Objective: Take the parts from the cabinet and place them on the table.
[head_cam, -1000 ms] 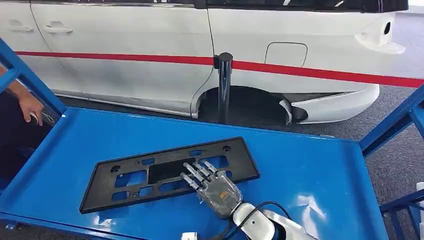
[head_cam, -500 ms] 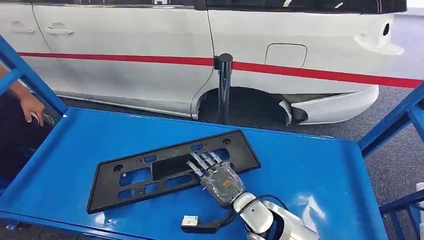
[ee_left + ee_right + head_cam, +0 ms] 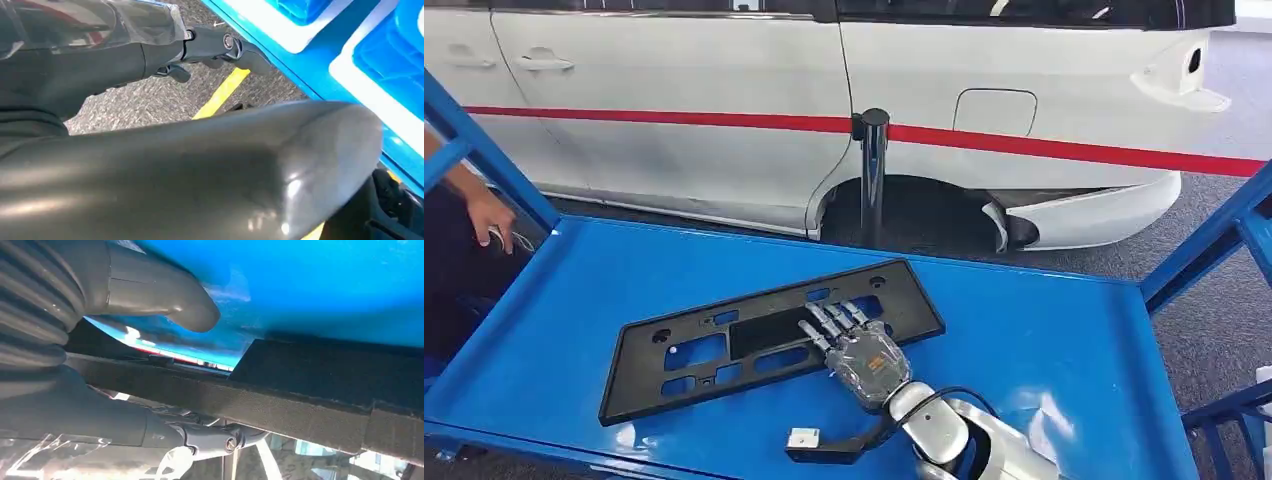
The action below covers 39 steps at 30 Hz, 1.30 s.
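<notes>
Flat black plastic mounting plate (image 3: 769, 337) lies tilted at centre frame on the blue metal table (image 3: 1044, 340). Right hand (image 3: 856, 352) grips its lower right edge, thumb beneath.

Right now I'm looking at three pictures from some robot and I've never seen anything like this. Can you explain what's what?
This is a humanoid robot with two arms. The wide picture comes from a camera in its head, looking down at a blue table beside a white car. The right robot hand lies on a black license plate bracket on the table and seems to grip its near edge. The other two pictures come from cameras at each wrist, so they look tilted. One shows the bracket edge up close. The other shows the left robot hand over the floor. A person's hand is at the far left.
</notes>
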{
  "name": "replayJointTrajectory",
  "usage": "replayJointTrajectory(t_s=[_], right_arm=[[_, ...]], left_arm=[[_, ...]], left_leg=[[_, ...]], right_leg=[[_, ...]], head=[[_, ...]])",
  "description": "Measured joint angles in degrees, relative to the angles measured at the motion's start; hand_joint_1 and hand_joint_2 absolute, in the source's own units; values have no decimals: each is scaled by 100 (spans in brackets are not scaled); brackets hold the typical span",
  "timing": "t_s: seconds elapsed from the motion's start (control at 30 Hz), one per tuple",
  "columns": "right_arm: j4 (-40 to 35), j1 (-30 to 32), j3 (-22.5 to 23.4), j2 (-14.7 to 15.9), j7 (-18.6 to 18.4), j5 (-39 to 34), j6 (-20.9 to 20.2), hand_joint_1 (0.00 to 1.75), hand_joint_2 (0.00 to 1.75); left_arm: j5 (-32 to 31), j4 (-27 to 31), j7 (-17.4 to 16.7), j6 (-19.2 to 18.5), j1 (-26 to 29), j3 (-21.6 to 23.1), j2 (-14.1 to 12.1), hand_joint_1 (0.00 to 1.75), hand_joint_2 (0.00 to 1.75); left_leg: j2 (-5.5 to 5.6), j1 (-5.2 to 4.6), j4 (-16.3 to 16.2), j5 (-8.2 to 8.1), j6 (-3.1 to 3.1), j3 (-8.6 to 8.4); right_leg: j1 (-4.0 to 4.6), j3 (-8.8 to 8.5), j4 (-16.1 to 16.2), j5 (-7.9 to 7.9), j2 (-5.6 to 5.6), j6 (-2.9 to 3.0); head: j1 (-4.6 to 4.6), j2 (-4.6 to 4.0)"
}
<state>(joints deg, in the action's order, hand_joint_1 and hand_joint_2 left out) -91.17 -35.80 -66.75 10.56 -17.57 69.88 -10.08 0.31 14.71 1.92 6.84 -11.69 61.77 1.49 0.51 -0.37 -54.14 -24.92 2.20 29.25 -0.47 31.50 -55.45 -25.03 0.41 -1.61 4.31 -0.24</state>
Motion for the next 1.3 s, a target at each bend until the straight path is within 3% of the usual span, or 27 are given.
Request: replayJointTrajectory(t_s=[0.47, 0.73, 0.87, 1.17, 1.3], right_arm=[[-55, -72, 15, 59, -15, -109, -463, 175, 175], [-147, -37, 20, 120, -52, -184, -393, 175, 175], [-212, 52, 41, 173, -103, -293, -84, 175, 175], [-1240, 396, 591, 394, 118, -1524, 1894, 175, 175], [-1758, 415, 850, 483, 103, -1652, 2013, 175, 175]], left_arm=[[135, 0, 184, 111, 3, -79, 116, 0, 0], [149, 0, 199, 179, 19, -157, 157, 0, 0], [135, 0, 199, 199, 39, -175, 157, 0, 0], [135, 0, 216, 332, 162, -181, 149, 0, 0], [118, 0, 249, 361, 170, -181, 144, 0, 0]], left_leg=[[1, 0, 0, -1, -1, -13], [0, 0, 0, -2, 0, -8], [0, 0, -1, -2, 0, -5], [1, -1, -4, 2, 1, 29], [-21, -2, -3, -3, -3, 34]], right_leg=[[0, -12, 1, 0, 0, 0], [-1, -7, 1, -1, -1, -1], [-1, -3, 1, -1, 0, -1], [-3, 31, 1, 4, 2, -2], [-6, 47, 1, 5, 28, -1]], head=[[-4, 0], [-4, 0], [-2, 0], [-4, 0], [-4, 0]])
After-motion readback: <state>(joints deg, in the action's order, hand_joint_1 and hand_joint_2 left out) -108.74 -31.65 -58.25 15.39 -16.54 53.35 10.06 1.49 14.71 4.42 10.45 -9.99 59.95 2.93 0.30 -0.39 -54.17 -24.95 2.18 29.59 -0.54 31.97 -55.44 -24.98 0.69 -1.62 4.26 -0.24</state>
